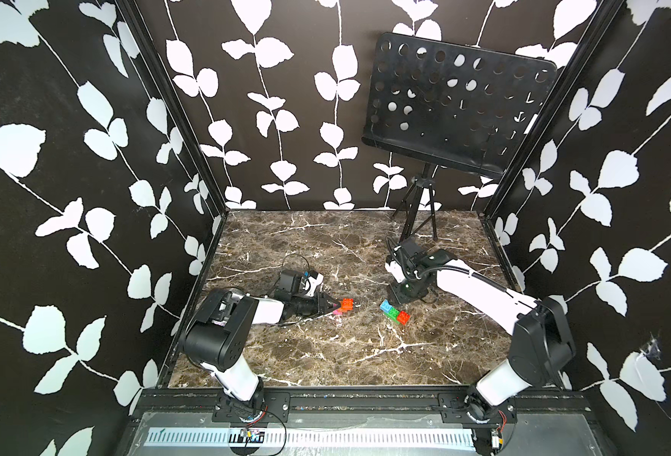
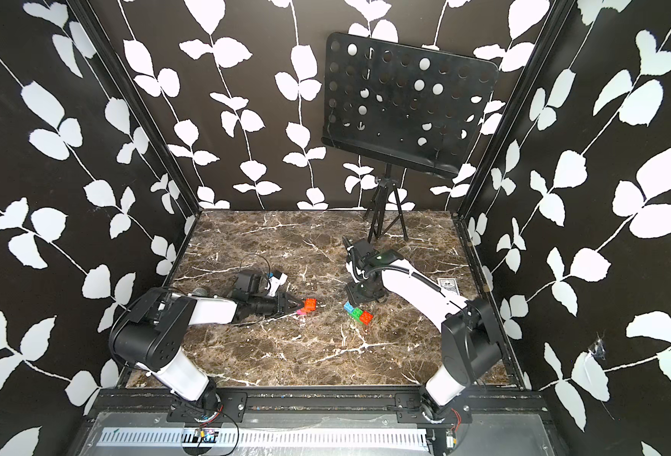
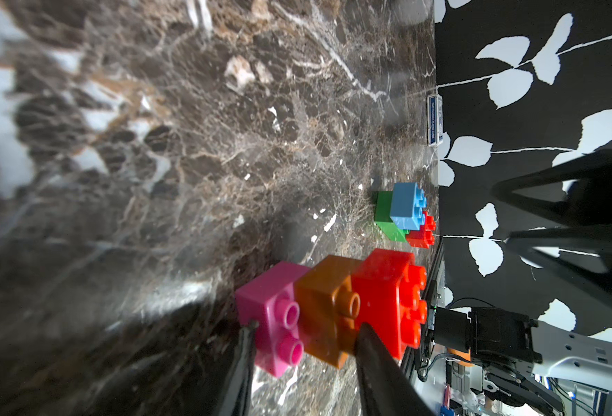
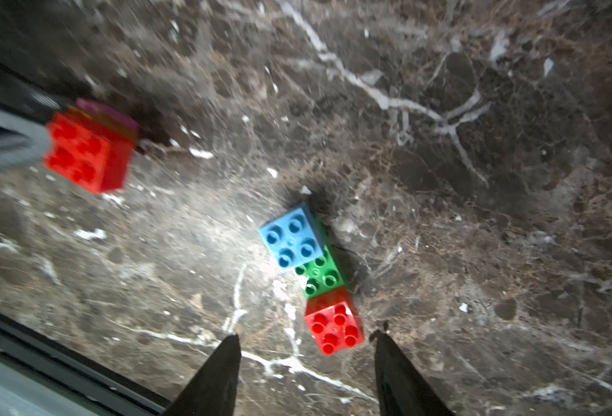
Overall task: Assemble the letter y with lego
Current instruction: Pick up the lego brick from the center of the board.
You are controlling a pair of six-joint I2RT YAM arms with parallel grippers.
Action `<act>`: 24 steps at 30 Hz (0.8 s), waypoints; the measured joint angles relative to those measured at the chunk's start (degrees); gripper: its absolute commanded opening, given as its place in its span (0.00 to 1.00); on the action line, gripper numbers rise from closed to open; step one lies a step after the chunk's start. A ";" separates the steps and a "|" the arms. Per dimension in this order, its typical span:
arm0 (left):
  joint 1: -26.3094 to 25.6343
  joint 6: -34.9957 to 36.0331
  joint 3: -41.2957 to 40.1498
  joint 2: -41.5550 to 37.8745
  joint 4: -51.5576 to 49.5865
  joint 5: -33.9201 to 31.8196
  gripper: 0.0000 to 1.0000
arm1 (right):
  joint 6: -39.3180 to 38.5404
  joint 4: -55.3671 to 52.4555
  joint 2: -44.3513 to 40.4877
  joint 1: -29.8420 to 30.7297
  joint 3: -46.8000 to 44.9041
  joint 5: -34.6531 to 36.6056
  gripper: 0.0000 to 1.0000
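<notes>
Main hazard: the long green studded plastic brick (image 4: 320, 275) sits unheld on the marbled brown tabletop (image 1: 326, 355). The right claw (image 4: 307, 335) hangs over it, fingers spread and nothing between them. In my judgement, a shove during joining could skid the brick away.
Second hazard: the left claw (image 1: 334, 308), turned on its side, pinches the tail stack (image 1: 343, 307) across its pink and orange bricks only. The red top overhangs the fingers, so pressing there could lever the stack loose or pop a joint.
Lesser hazard: the two claws are near each other, and a crowded approach risks a knock.
The letter y: unfinished, in two parts apart near mid-tabletop.
Upper part: the green brick lies studs up, with a light blue square brick (image 4: 292, 237) on one end and a red square brick (image 4: 335, 329) on the other. Bare green studs show between them.
Tail: pink square brick (image 3: 265, 299) lowest, orange square brick (image 3: 322, 299) next, second red square brick (image 3: 383, 288) on top, stepped like stairs. Whether it clears the tabletop cannot be told.
</notes>
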 measured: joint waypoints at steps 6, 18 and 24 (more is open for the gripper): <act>-0.07 0.00 0.04 -0.02 -0.02 -0.07 0.45 | -5.90 -2.01 5.27 0.42 0.02 0.79 0.58; -0.11 0.00 0.13 -0.02 -0.20 -0.09 0.45 | -10.80 -1.31 12.17 2.58 2.25 2.91 0.56; -0.11 0.00 0.15 -0.02 -0.24 -0.09 0.45 | -11.52 -0.61 13.07 2.58 2.25 3.52 0.53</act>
